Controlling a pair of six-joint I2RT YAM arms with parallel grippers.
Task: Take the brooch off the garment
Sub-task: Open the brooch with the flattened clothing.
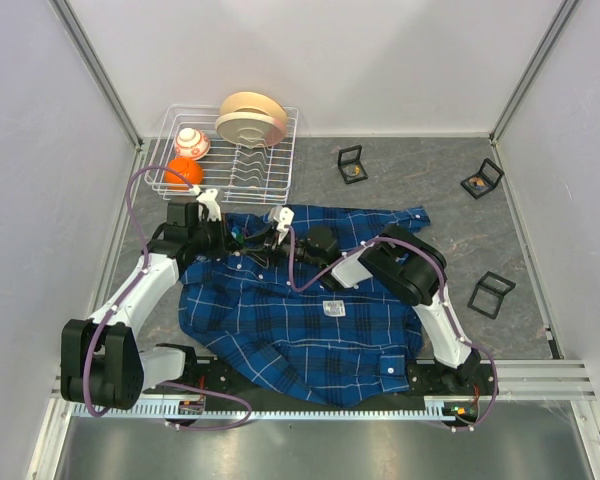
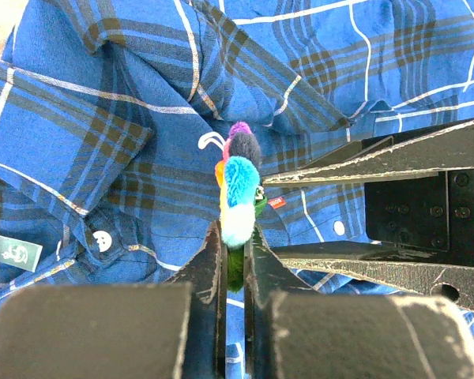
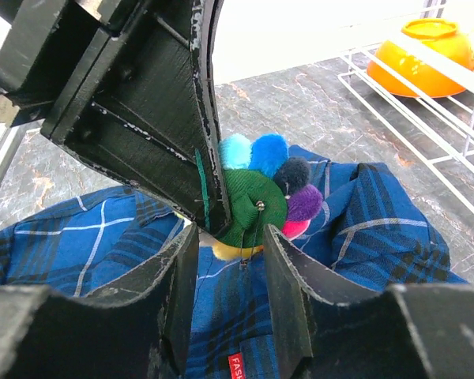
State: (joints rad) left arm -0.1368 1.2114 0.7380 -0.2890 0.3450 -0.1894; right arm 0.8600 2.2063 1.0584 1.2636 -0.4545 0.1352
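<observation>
Grey marbled table (image 1: 400, 200): dish rack (image 1: 280, 185) near garment (image 1: 300, 330), left pincer (image 2: 234, 237) on brooch (image 2: 241, 189).

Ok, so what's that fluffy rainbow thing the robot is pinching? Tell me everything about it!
It's the brooch: a fan of fuzzy pom-poms in light blue, dark grey, purple, pink and orange, on a round green felt backing with a small metal stud in the middle. It stands on edge just above the blue plaid shirt. The left end effector is shut on its green edge, and the right end effector is open around its lower part. Whether it is pinned to the cloth cannot be seen.
</observation>
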